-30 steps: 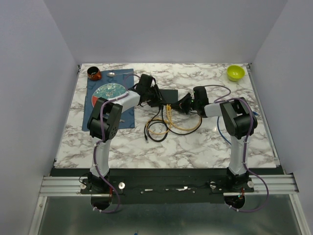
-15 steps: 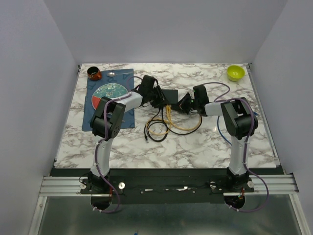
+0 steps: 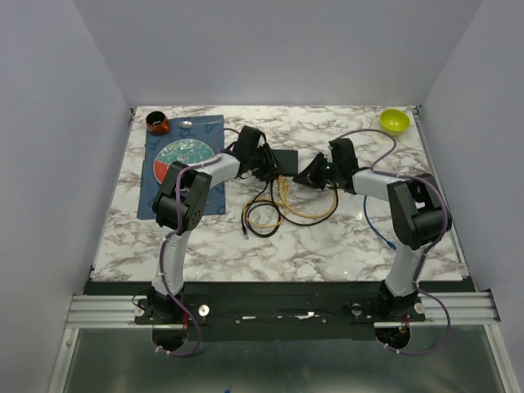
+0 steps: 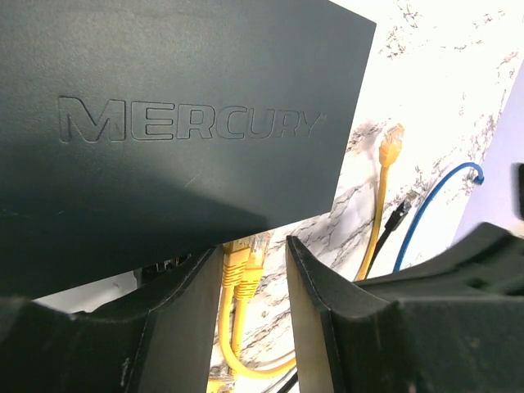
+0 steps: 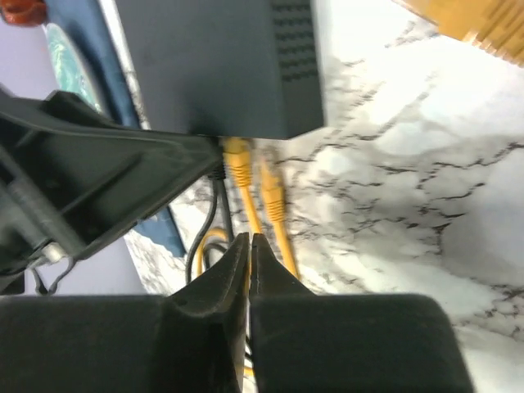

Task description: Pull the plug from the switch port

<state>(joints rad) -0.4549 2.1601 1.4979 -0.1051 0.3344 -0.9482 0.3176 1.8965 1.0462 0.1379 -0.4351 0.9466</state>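
Between the parted, empty fingers of the left gripper [image 4: 250,264] sits a yellow plug [image 4: 235,260], entering the switch [image 4: 180,123] at mid-table. Opposite, the right gripper [image 5: 249,243] is pinched closed, holding nothing visible. Unbraced, the switch may slide with the pull. Beyond lie a glossy marble table [image 3: 344,237] and plain grey walls [image 3: 270,49].

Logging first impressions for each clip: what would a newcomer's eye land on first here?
The black switch at the centre of the table draws the eye. Up close, yellow plugs at its edge sit framed between the open left fingers; the right fingers are pressed shut nearby. A lime bowl glows in the far right corner.
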